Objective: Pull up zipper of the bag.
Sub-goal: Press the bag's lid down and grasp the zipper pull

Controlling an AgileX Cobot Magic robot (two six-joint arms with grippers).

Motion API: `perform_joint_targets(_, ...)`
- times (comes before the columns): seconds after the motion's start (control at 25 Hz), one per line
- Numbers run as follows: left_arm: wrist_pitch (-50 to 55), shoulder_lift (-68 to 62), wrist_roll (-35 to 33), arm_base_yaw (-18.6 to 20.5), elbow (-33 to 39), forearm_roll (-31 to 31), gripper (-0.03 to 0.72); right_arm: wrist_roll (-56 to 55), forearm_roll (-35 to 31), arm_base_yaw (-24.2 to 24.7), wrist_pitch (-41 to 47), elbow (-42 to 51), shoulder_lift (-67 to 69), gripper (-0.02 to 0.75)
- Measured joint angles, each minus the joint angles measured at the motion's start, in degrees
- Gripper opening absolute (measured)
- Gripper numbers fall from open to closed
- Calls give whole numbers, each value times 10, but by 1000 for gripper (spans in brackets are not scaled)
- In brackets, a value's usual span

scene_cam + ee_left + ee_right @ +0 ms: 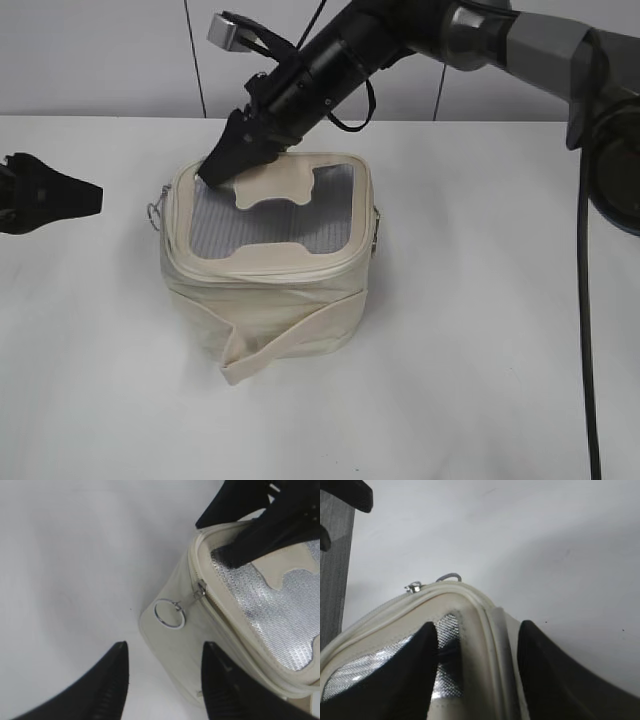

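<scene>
**Right hand on the bag's back corner, left hand waiting beside it**

The bag [265, 270] sits in the middle of the white desk [480, 380]. It is a small cream box shape. Its top is grey mesh [265, 222] with a cream patch [275, 182] on it. A flat cream strap [290, 340] lies across the front of the bag, low down.

The zipper [262, 268] runs around the edge of the bag's top. One silver slider [200, 591] sits on the left side of the bag. A round ring pull [169, 613] hangs from it, flat against the bag's side wall. On the right side of the bag, a bit of silver metal [378, 228] shows too, but it is too small to tell what it is.

The right hand [228, 160] reaches down to the back left corner of the bag. Its two black fingers [395, 680] are spread apart. One finger rests on the mesh top. The other is outside the bag's edge, so the cream rim sits between them. They are not squeezing it.

The left hand [85, 197] is to the left of the bag, near it but not touching. Its fingers [100, 690] are spread wide and hold nothing. From its wrist view, the ring pull lies just past the gap between them.
</scene>
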State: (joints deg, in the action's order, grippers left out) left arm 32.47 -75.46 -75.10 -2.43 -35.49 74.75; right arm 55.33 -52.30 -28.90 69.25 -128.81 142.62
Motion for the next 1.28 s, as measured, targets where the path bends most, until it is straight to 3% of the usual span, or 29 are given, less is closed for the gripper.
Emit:
perform_joint_targets(0.04,0,0,-1,0,0,0,363,-4,3,-2,0,-2,4,372)
perform_joint_targets(0.16,0,-3,-13,0,0,0,363,-11,19,-7,1,-7,5,137)
perform_joint_targets(0.2,0,-7,-24,0,0,0,363,-13,23,-8,1,-9,6,108)
perform_joint_targets(0.36,-1,-34,-109,0,0,2,363,-19,33,-9,3,-19,7,108)
perform_joint_targets(0.56,-6,-67,-280,-6,0,39,365,-28,38,-11,4,-21,7,108)
perform_joint_targets(0.68,-8,-75,-334,-22,0,63,384,-30,39,-11,4,-21,7,106)
perform_joint_targets(1.04,-92,-75,-359,-100,0,74,428,-34,40,-11,4,-21,7,106)
perform_joint_targets(1.28,-107,-96,-361,-104,-1,101,429,-36,40,-11,4,-21,7,105)
